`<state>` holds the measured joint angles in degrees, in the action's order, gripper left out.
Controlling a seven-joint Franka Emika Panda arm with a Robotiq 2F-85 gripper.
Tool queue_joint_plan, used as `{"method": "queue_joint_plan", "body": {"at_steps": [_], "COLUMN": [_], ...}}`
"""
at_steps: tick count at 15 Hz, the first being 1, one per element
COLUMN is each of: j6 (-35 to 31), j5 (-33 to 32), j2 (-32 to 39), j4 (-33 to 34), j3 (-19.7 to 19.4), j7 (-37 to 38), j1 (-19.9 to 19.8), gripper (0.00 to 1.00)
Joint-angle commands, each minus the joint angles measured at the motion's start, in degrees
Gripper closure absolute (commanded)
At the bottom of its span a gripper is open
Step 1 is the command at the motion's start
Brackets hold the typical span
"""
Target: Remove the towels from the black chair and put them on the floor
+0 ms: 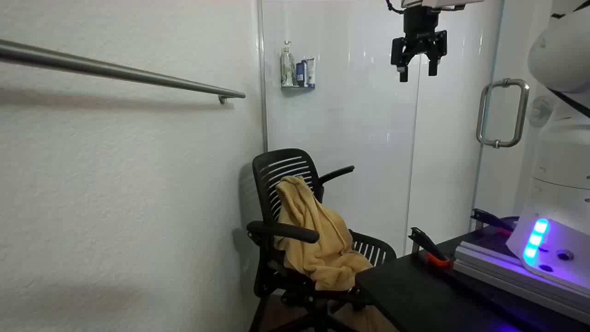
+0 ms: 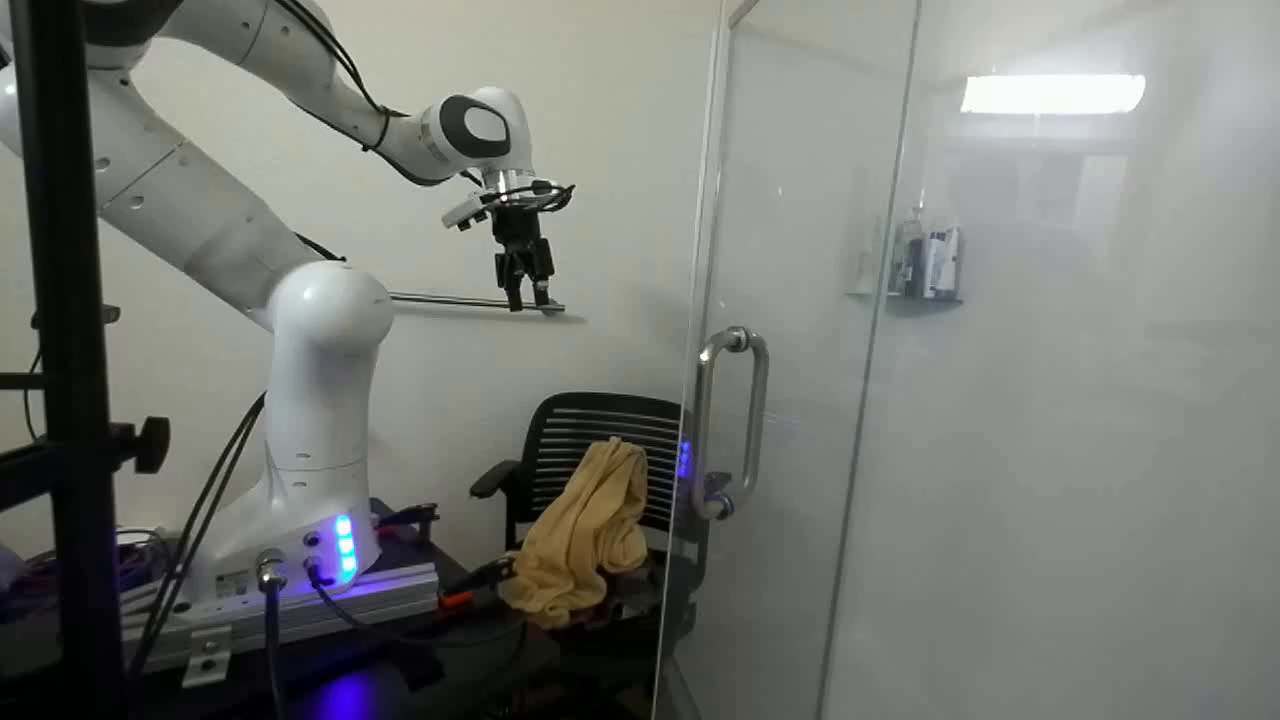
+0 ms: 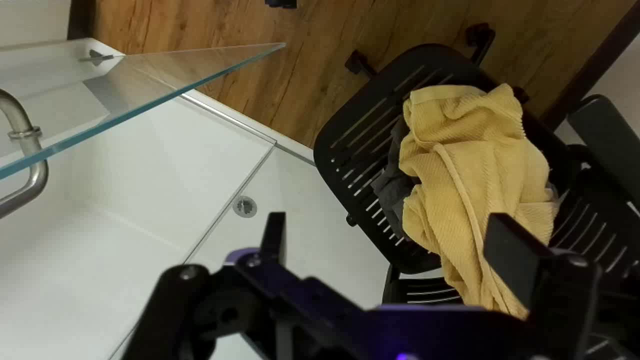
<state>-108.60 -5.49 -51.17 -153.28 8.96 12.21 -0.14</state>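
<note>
The black chair (image 1: 259,177) stands by the wall, and its slatted back also shows in an exterior view (image 2: 600,403). The tan towel (image 1: 322,240) lies bunched over the seat and up against the backrest. It also shows in an exterior view (image 2: 585,530) and in the wrist view (image 3: 470,165). The grey towel (image 3: 393,187) shows as a dark edge beneath the tan one on the seat (image 3: 332,142); most of it is hidden. My gripper (image 1: 418,74) is open and empty, high above the chair, fingers pointing down; it also shows in an exterior view (image 2: 528,303).
A glass shower door (image 2: 790,560) with a metal handle (image 2: 755,400) stands beside the chair. A black table (image 1: 415,295) with clamps (image 1: 428,246) is near the seat. A towel bar (image 1: 138,71) runs along the wall. Wooden floor (image 3: 280,80) shows beyond the seat.
</note>
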Motion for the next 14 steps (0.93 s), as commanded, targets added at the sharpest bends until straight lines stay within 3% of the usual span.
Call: {"method": "queue_joint_plan", "body": {"at_steps": [1,3,5,9,14], "j6": [0.2,-2.5,-10.7,-19.8,-12.6], "j5": [-0.2,-3.1,-5.9,1.8,10.9], "j2": [0.1,0.1,2.9,13.0,23.2], "j4": [0.1,-0.3,0.8,5.8,11.7], "j3": [-0.2,0.9,0.0,-5.7,-10.6], "j7": [0.2,3.0,1.3,-7.2,-16.0], "j1": [0.3,-2.4,-1.4,3.7,6.7], "gripper": [0.00,0.00,0.00,0.00,0.00]}}
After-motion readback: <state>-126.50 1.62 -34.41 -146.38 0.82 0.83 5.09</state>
